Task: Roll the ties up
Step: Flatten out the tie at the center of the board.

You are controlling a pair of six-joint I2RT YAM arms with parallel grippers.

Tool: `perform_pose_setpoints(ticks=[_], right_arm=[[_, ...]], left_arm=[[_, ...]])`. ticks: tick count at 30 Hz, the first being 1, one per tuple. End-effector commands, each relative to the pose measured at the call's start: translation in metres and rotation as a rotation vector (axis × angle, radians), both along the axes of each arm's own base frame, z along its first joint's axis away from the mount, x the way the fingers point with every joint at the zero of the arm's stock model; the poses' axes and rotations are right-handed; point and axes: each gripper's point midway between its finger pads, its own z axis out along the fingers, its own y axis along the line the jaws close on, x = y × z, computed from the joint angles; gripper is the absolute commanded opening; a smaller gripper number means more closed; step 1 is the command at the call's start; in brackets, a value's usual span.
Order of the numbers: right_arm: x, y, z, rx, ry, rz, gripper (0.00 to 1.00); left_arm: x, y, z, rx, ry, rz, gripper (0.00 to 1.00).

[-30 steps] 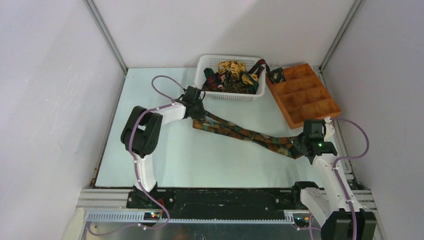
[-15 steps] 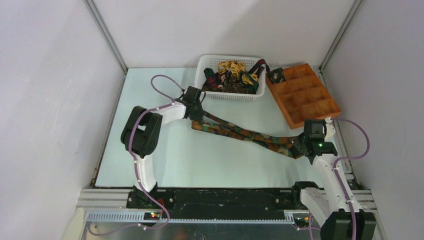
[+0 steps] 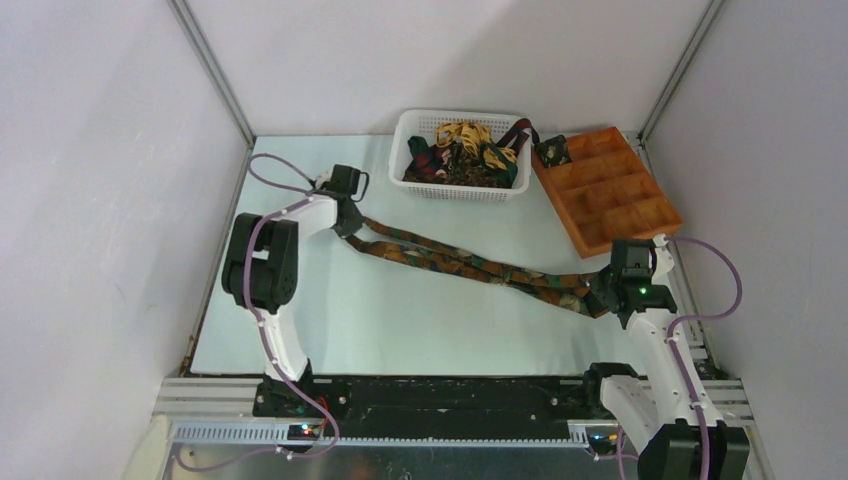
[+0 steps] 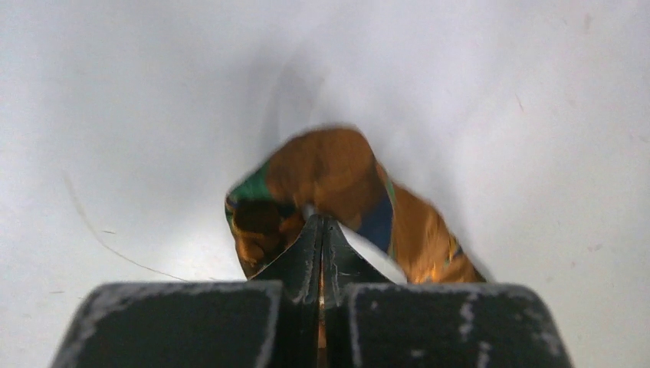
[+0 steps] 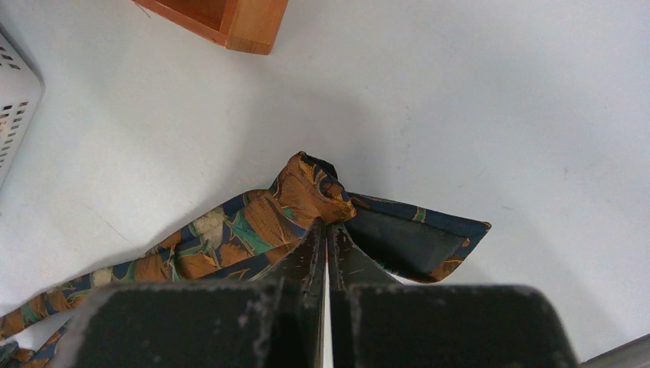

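Observation:
A long tie patterned in brown, green and orange lies doubled across the table, stretched between both grippers. My left gripper is shut on its left end, the fold; in the left wrist view the fabric loops just past the closed fingertips. My right gripper is shut on the right end, where the tie bunches at the closed tips and its dark lined point spreads to the right. More ties are piled in the basket. A small dark rolled tie sits in the tray's far left compartment.
The white plastic basket stands at the back centre, with its edge showing in the right wrist view. The orange-brown compartment tray lies at the back right, its corner close ahead of the right gripper. Grey walls enclose the table.
My left gripper has moved left, away from the basket, dragging the tie's left end with it so the tie lies longer and straighter. The right gripper has stayed put.

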Motion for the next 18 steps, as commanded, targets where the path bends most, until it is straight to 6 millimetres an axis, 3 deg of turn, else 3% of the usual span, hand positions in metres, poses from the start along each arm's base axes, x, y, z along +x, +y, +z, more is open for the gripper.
perform_pose_setpoints(ticks=[1,6,13,17,18], right_arm=[[0.004,-0.003,0.006,-0.011,-0.026,0.003,0.0],[0.003,-0.004,0.005,-0.013,-0.024,0.001,0.0],[0.002,-0.006,0.005,-0.016,-0.022,-0.007,0.0],[0.002,-0.008,0.006,-0.017,-0.025,-0.011,0.0],[0.002,-0.008,0.006,-0.017,-0.025,-0.012,0.0]], left_arm=[[-0.005,0.023,0.01,0.036,0.005,0.058,0.0],[0.004,0.024,0.024,0.039,-0.025,0.057,0.0],[0.011,0.044,0.042,0.066,-0.065,0.114,0.01],[0.013,0.062,0.045,0.064,-0.086,0.159,0.11],[0.014,0.065,0.047,0.065,-0.093,0.167,0.19]])
